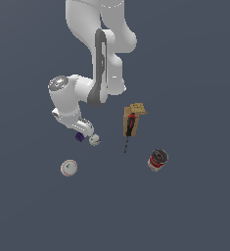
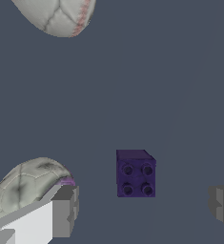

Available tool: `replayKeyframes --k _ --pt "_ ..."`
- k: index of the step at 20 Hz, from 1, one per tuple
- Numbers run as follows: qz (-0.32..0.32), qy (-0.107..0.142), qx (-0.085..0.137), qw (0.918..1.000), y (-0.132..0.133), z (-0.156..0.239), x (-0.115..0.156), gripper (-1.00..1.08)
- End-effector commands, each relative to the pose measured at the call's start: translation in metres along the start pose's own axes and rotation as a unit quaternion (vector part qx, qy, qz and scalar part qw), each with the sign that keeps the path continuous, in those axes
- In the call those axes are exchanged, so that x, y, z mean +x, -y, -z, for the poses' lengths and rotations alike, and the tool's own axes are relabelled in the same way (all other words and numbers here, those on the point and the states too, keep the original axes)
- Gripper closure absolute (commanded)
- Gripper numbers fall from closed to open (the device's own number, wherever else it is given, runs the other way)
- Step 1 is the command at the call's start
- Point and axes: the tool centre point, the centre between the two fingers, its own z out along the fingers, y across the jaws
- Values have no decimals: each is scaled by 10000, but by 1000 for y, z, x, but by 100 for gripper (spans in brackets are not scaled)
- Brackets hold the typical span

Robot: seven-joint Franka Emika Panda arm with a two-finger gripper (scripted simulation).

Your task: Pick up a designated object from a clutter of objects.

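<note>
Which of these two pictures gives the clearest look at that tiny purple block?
The wrist view. There the purple block is large and unobstructed, its four studs visible, sitting between the open hand's fingers. In the exterior view it is only a dark speck beside the hand, next to the small ball.

One purple block [image 2: 136, 174], two balls, one can [image 1: 157, 160], one box [image 1: 134, 117], and seemingly one screwdriver [image 1: 129, 126].
</note>
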Motion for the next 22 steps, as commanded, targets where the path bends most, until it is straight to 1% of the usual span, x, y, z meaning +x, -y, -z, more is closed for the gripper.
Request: replayKeyframes --k 1,7,16,21,22 --pt "0 0 0 10000 0 0 0 -92" --pt "-4 0 -1 10000 0 -10 -1 -92" --pt "-14 -2 -3 10000 -1 -45 -1 -92" --pt "-14 -2 -3 10000 -1 -51 -1 -92" --pt "-14 -2 -3 10000 -1 -51 -1 108"
